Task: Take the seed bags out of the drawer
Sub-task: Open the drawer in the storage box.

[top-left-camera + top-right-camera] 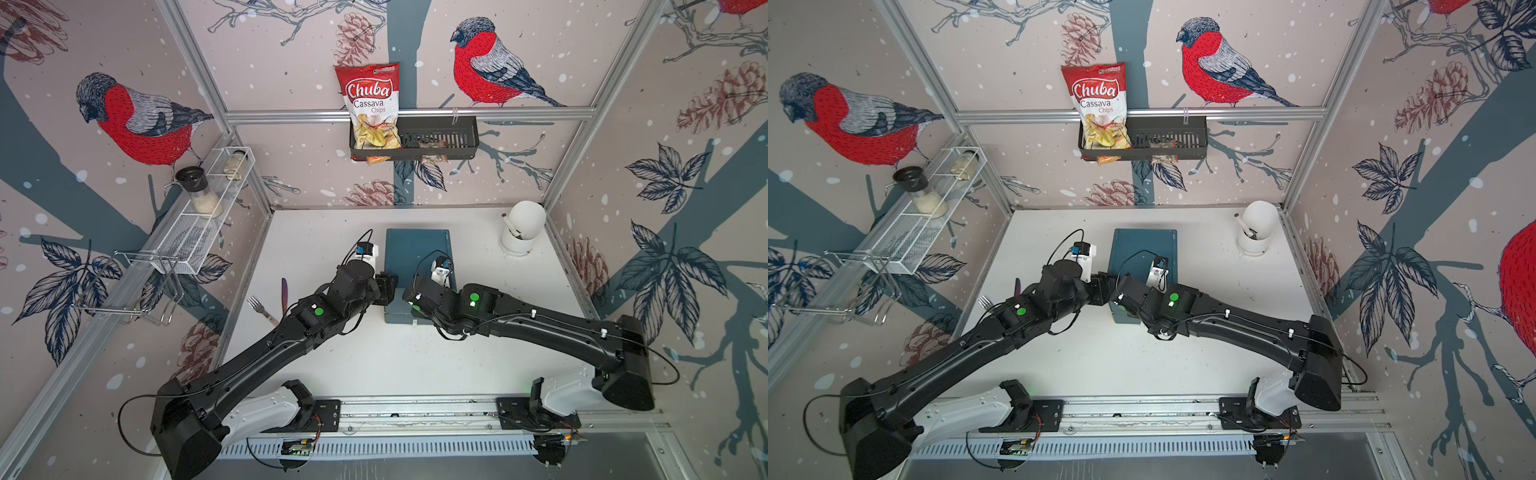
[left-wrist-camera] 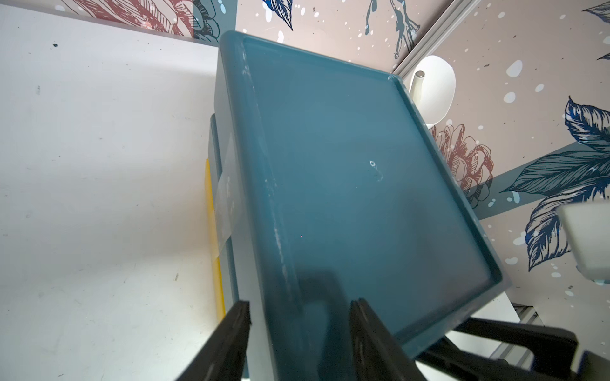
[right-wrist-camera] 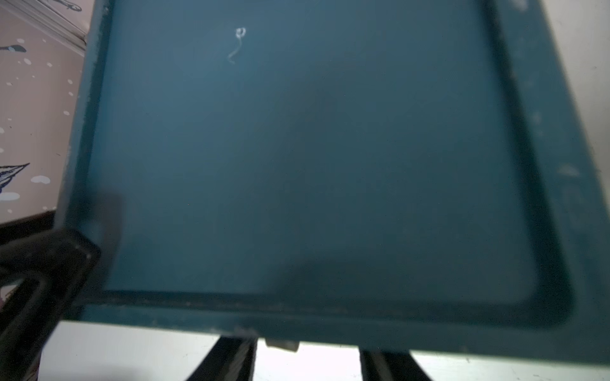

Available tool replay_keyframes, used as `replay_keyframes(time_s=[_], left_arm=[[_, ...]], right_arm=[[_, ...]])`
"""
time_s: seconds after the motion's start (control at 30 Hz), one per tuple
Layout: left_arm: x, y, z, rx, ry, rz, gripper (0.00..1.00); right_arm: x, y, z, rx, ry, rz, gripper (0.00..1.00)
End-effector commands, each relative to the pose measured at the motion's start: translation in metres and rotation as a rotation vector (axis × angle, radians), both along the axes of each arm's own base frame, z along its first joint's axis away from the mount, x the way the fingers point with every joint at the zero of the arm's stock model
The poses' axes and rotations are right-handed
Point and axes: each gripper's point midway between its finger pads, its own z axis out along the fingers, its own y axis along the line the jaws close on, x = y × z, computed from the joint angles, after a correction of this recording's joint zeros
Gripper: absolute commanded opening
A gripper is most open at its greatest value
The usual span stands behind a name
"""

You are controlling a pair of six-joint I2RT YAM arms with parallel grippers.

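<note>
Bullfinch-and-pinecone wallpaper encloses a white worktop [image 1: 374, 365], where a teal drawer unit [image 1: 417, 249] stands near the middle. The seed bags are not visible in any view, and whether the drawer is open cannot be told. Seen from the wrist cameras, the unit's flat top is recessed inside a raised rim and bears a small white scratch, with clear tape and a yellow edge along one side. Both black arms reach in from the front rail and meet at the unit's near end. The left hand [image 1: 388, 287] sits at the near left corner, fingers [image 2: 231, 339] parted with the side rim between them; contact cannot be made out. The right hand [image 3: 305, 348] hangs just past the front edge, fingers parted over bare worktop, nothing held between them. Open white surface lies on both sides of the unit and between it and the rail. A fork [image 1: 259, 307] lies to the left, well apart. A white utensil holder [image 1: 521, 232] stands in the back right corner, and a black wall basket [image 1: 457, 137] holds a red Chuba chips bag [image 1: 370, 99].
</note>
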Motion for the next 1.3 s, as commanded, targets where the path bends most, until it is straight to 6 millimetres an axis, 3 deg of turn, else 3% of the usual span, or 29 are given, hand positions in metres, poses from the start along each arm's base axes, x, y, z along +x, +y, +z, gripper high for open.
replay_keyframes(time_s=[0.0,0.17,0.37,0.7,0.87,1.1,1.27], left_arm=[[0.001,0.000,-0.003,-0.011,0.012,0.004,0.53],[0.001,0.003,-0.007,-0.017,0.018,0.005,0.52],[-0.001,0.002,-0.009,-0.035,0.030,-0.004,0.50],[-0.004,0.007,-0.018,-0.026,0.054,0.017,0.46],[-0.002,0.010,-0.015,-0.031,0.059,0.042,0.49],[0.004,0.021,0.002,-0.058,0.029,0.121,0.64],[0.008,0.021,0.003,-0.057,0.020,0.120,0.59]], right_arm=[[0.004,0.005,0.003,0.024,-0.001,0.024,0.58],[0.007,0.008,0.001,0.010,0.002,0.039,0.62],[0.012,0.009,-0.001,-0.036,-0.002,0.040,0.34],[0.021,0.008,-0.003,-0.088,0.007,0.031,0.00],[0.019,0.012,-0.007,-0.100,0.010,0.050,0.00],[0.012,0.015,-0.003,-0.100,-0.006,0.052,0.00],[0.008,0.023,0.003,-0.088,-0.044,0.069,0.00]])
